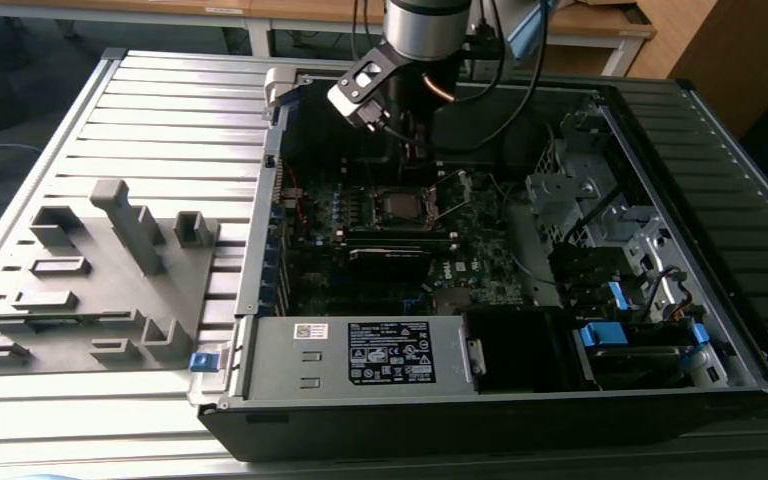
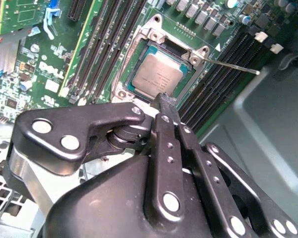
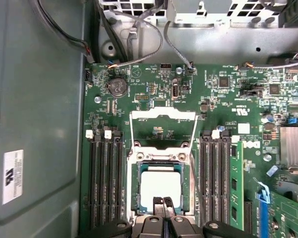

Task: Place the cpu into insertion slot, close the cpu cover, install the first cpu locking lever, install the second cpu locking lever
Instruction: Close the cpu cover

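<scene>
Gripper (image 3: 163,202) closed tight, holding nothing, poised over the chip (image 3: 160,186), which sits in its socket mid-frame in the exterior view. Hinged cover (image 3: 163,115) lies open: thin, stiff, light; I'd push its free edge.

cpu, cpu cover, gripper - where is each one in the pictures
cpu (image 3: 160,188): first wrist view, middle of its silver top
cpu cover (image 3: 164,114): first wrist view, pale end bar of the open frame
gripper (image 3: 163,201): first wrist view, midway between its fingertips
</scene>
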